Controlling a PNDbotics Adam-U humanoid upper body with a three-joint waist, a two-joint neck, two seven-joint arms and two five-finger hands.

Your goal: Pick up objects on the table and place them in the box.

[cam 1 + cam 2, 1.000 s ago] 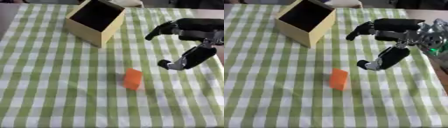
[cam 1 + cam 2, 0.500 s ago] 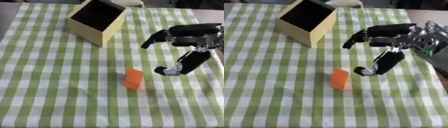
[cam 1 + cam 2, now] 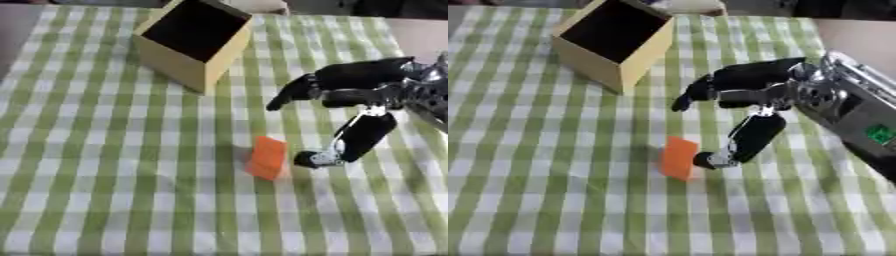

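An orange block (image 3: 267, 157) stands upright on a surface covered by a green-and-white checked cloth (image 3: 105, 165), roughly in the middle of the view. It is a small rectangular piece, slightly tilted, with a thin shadow at its left side.

The right hand (image 3: 750, 107) reaches in from the right side. Its fingers (image 3: 710, 85) stretch out to the left above the cloth, spread and nearly straight, ending above and a little to the right of the block. The thumb (image 3: 350, 142) hangs down from the palm, and its tip sits just beside the block's right face, very close to it; whether it actually touches cannot be told. The hand is open and has hold of nothing. Its silver wrist housing shows at the right edge in the right eye view.

A tan cardboard box (image 3: 188, 57) stands at the far left part of the cloth, open at the top with a dark interior, well apart from the block and the hand.

The left hand appears in neither view.
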